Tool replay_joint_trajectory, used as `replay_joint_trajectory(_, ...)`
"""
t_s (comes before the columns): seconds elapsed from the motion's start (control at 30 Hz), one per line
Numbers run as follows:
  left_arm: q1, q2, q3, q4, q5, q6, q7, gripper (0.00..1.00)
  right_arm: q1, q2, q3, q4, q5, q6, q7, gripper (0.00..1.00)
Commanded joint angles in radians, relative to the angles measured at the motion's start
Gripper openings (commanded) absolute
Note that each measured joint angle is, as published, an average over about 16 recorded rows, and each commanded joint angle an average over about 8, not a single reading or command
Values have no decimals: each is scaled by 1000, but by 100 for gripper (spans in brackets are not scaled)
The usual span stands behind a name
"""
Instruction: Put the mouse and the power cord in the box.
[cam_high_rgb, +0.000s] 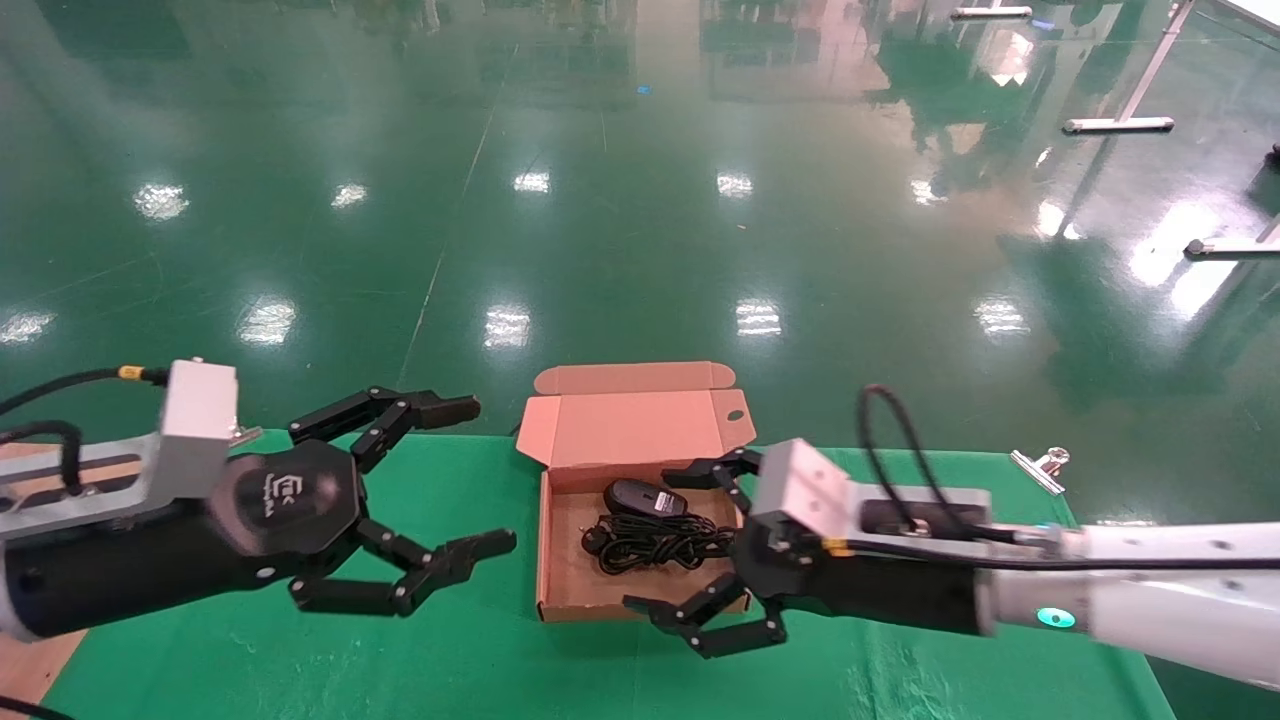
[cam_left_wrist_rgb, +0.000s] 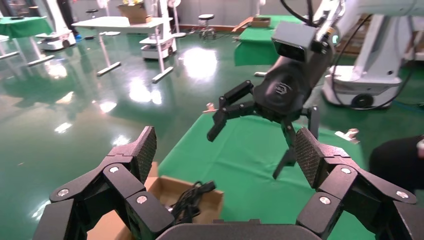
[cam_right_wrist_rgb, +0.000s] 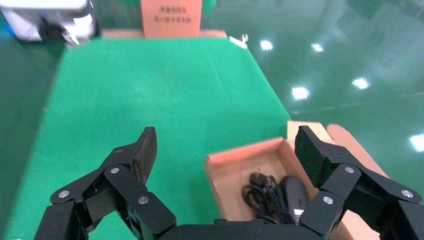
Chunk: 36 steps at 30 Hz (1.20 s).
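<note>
1 brown cardboard box (cam_high_rgb: 560, 590) w/ lid up; 1 small black mouse (cam_high_rgb: 643, 497) at 12 o'clock inside; 1 thick black power cord (cam_high_rgb: 655, 541) just below; 2 grippers, left gripper (cam_high_rgb: 478, 477) & right gripper (cam_high_rgb: 668, 540), both spread wide apart, holding nothing.

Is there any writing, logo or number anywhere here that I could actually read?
Nothing reads clearly.
Left tool: white logo on its round black housing, letters too small.
Right tool: embossed emblem on its housing, no readable letters.
Mouse: pale label, print too small.
Distant cardboard panel: dark printed line, blurred.

A green cloth (cam_high_rgb: 300, 660) covers the table; a metal clip (cam_high_rgb: 1040, 468) lies at its far right corner.
</note>
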Motion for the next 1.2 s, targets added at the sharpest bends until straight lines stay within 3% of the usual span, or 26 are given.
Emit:
replay_joint_trajectory(0.03,14,-11,-17,-38,-3,6,-28,100,-17,26,31,23,28,-29,20,100)
replay_joint_trajectory(0.8,155,-124,-192,-423,-38,68,-315,100,-207,306,367,279,330,-344,240,100)
replay_joint_trajectory(1.2,159,-127,-196,-432,-39,70,-319,100,-224,328,395,300,356,-370,252,100)
